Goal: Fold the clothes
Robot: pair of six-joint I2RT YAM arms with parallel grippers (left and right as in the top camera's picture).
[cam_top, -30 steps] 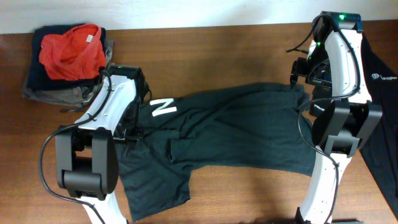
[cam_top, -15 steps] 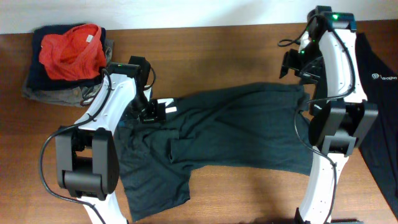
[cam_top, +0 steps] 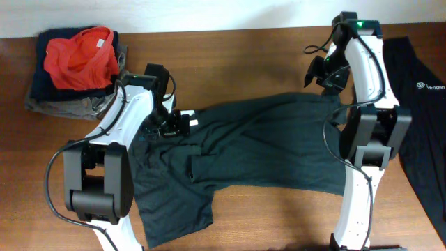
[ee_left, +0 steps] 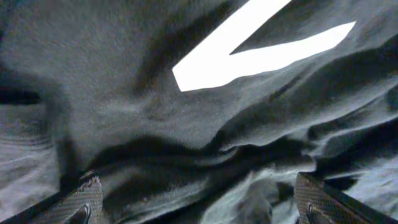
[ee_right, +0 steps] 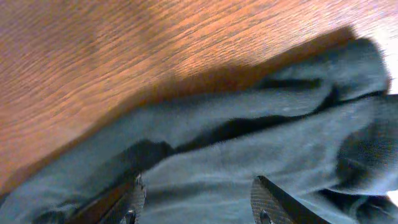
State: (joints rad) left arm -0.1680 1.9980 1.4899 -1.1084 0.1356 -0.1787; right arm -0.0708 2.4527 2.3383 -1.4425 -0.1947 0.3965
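Since the earlier frame, the left gripper [cam_top: 175, 125] is shifted toward 3 o'clock over the white logo [ee_left: 249, 46] and is now spread wide, nothing held. The right gripper [cam_top: 315, 75] is drawn off toward 10 o'clock, over bare table [cam_top: 230, 56] just beyond the shirt's far edge. Its jaws are seen apart in the right wrist view [ee_right: 196, 202], with no cloth between them.

The shirt [cam_top: 265, 146] is laid at centre, spread sideways and not yet folded. One sleeve is trailed toward 7 o'clock.

Risks, as judged: the soft knit is bunched under the left gripper [ee_left: 199, 205], so several layers could be pinched at once and a crooked fold dragged. Ridges at the 1 o'clock corner could be trapped in the fold if not flattened.

Fabric is thin, matte, dark green and limp, creased in long ridges. The logo is flat, crisp and angular. The table is smooth grained wood. A second shirt [cam_top: 418, 104] is seen at 3 o'clock, and a pile [cam_top: 77, 66] with red on top at 10 o'clock.
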